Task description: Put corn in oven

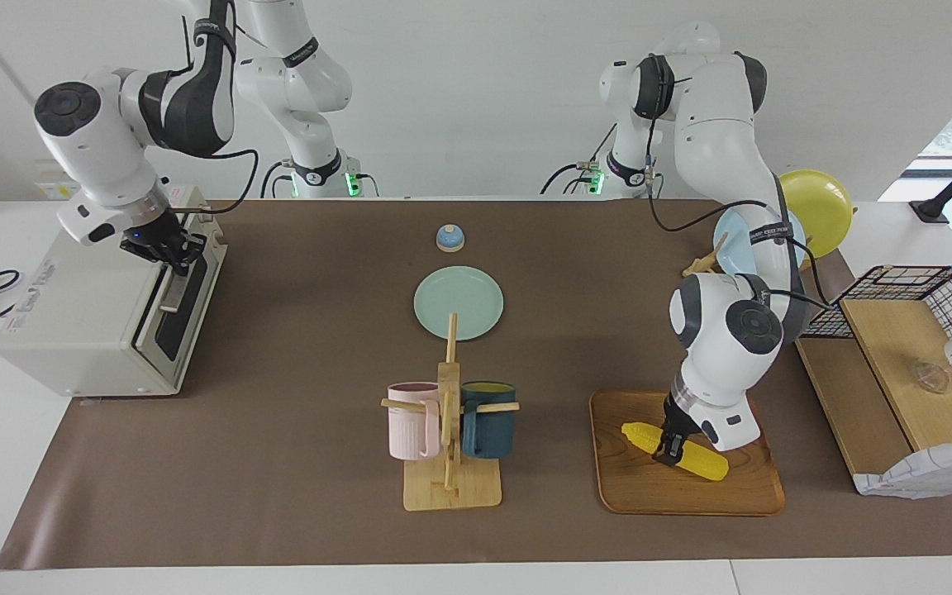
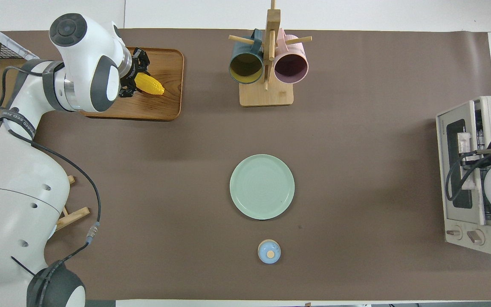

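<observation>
The corn [image 1: 675,440] lies on the wooden tray [image 1: 740,492] at the lower right of the facing view, and in the overhead view it is at the upper left [image 2: 149,84]. The left gripper [image 1: 668,446] is down on it, and its fingers [image 1: 674,450] are closed around the middle of the cob, so one yellow end shows on each side of them. The oven [image 1: 79,314] stands at the left of the facing view, with its door [image 1: 183,297] slightly pulled out at the top. The right gripper [image 1: 168,250] is at the door handle [image 1: 172,283], with its fingers shut and hooked behind the bar. In the middle of the counter [image 1: 294,463] are a green plate [image 1: 458,302] and a mug rack [image 1: 450,450].
</observation>
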Controlling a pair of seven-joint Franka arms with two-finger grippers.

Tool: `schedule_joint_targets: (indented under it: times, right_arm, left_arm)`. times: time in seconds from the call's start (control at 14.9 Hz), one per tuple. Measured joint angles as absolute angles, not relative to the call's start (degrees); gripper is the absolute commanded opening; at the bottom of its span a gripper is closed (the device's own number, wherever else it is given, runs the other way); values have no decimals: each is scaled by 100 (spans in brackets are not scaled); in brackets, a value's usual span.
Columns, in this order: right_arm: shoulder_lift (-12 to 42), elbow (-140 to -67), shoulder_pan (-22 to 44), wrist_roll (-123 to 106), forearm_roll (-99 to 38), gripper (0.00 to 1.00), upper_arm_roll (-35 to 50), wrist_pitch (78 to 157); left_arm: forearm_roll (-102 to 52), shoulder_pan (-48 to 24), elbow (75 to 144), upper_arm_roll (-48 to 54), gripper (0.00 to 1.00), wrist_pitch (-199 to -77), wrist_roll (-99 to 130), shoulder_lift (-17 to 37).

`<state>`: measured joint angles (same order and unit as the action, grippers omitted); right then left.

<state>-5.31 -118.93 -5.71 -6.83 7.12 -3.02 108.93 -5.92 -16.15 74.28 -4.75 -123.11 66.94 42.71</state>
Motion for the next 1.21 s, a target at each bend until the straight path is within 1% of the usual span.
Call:
schedule_joint_targets:
  times: [0.27,0.4,0.54,0.74,0.87,1.01,1.21]
  right_arm:
    - [-477,-12163,-214,-421,565,0,-236,11191]
    - [-342,-12284,-79,-322,450,0,-187,11385]
    - [-188,-12391,1,-253,362,0,-140,11648]
    - [-17,-12526,83,-203,338,0,-115,12037]
    - [-6,-12630,116,-198,335,0,-113,12214]
    - [-1,-12743,129,-196,320,0,-101,12401]
    - [56,-12882,144,-155,250,0,-81,12656]
  left_arm:
    - [-466,-1621,7380,-480,0,-12254,6690,4240]
    - [-263,-1656,7319,-469,0,-12014,6675,4090]
    - [-223,-1825,7292,-459,0,-11798,6662,3737]
    - [-206,-2264,7416,-446,0,-11072,6613,3023]
    - [-203,-2647,7745,-440,0,-10828,6519,2588]
    - [-203,-3080,8298,-422,0,-10838,6476,2191]
    - [-206,-3837,9245,-390,0,-11279,6454,1725]
